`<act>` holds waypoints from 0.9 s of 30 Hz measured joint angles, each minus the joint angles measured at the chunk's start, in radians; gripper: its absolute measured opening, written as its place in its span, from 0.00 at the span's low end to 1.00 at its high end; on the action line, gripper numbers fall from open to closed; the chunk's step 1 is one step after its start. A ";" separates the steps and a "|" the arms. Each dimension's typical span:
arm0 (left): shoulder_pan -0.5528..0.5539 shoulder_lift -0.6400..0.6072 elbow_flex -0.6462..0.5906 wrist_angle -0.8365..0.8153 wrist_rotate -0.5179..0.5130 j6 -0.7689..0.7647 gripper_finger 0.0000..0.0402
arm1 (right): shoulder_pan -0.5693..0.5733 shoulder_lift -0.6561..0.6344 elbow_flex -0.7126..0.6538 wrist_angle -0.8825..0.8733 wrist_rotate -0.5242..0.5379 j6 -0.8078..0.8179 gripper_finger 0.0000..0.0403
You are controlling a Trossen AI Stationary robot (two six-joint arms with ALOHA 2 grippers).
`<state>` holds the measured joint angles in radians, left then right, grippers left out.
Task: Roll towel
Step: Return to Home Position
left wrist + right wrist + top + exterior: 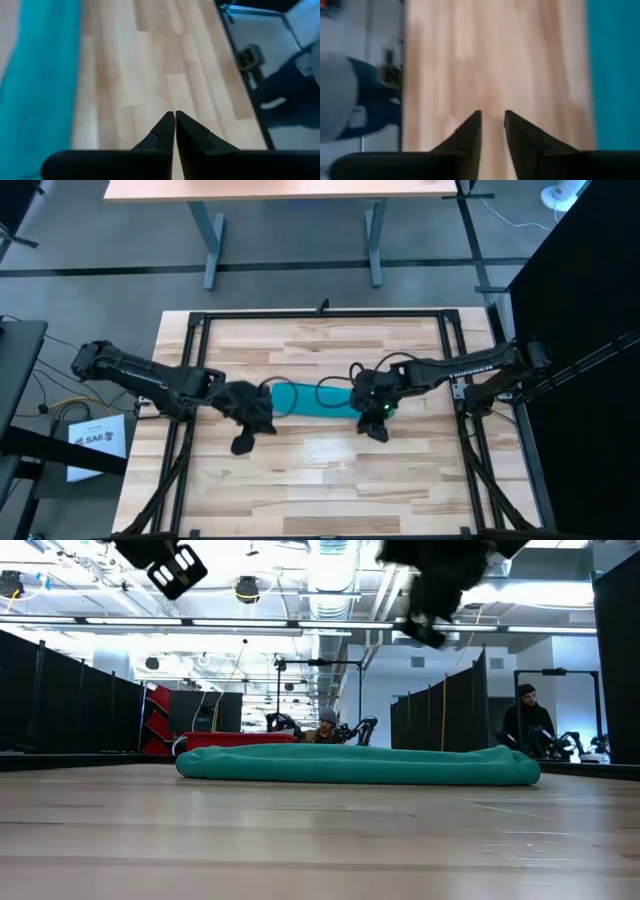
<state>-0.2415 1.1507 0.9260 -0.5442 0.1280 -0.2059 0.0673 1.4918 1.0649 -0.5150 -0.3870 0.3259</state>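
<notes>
The pale plank counter point(320, 840) fills the foreground. Across its middle lies the teal towel point(360, 765), rolled into one long tube. Both arms hang above it. The left tool point(175, 114) is near the roll's left end, clenched on nothing. The right tool point(493, 114) is near the right end, fingers narrowly parted and empty. The right arm point(470, 370) reads "TROSSEN", and a white sheet point(95, 438) beside the counter reads "SA6".

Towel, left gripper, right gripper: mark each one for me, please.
Towel point(360, 765): low view, middle of the rolled cloth.
Left gripper point(175, 117): left wrist view, where its shut fingertips meet.
Right gripper point(492, 116): right wrist view, the gap between its parted fingertips.
</notes>
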 joint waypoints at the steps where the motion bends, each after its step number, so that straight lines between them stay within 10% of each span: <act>1: -0.017 0.000 0.000 0.006 -0.001 -0.001 0.00 | 0.008 0.000 0.000 0.054 -0.001 0.010 0.11; 13: -0.029 -0.092 -0.059 0.166 -0.028 0.086 0.00 | -0.060 -0.001 0.000 0.656 0.022 0.027 0.00; 27: 0.064 -0.617 -0.455 0.403 -0.065 -0.024 0.00 | -0.124 -0.036 -0.004 0.804 0.019 0.052 0.00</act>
<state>-0.1771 0.5338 0.4712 -0.1415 0.0631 -0.2300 -0.0570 1.4556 1.0612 0.2890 -0.3677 0.3777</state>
